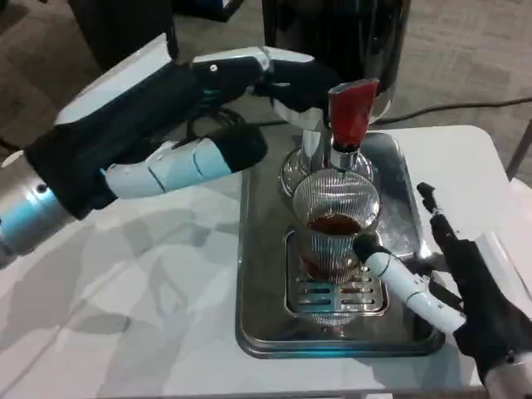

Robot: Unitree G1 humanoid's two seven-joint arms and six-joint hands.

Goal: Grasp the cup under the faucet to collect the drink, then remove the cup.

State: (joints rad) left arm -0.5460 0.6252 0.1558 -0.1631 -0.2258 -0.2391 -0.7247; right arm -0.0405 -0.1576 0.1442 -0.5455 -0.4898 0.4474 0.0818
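A ribbed clear glass cup [337, 224] stands upright on the slotted grille of a steel drip tray [264, 320], right under the chrome faucet [342, 158]. Dark drink lies in the cup. The faucet's red lever [352, 108] sits just above it. My left hand [208, 116] reaches in from the left with its fingers spread; the upper fingertip is against the lever's left side and holds nothing. My right hand [465, 283] lies at the tray's right edge. Its thumb [391, 274] touches the cup's lower right side, while its other fingers [432, 208] stay apart from the glass.
The black dispenser body [332, 33] rises behind the tray. A dark cable [465, 108] runs along the table's far edge. White tabletop [125, 283] spreads to the left of the tray, and the table's right edge is close to my right hand.
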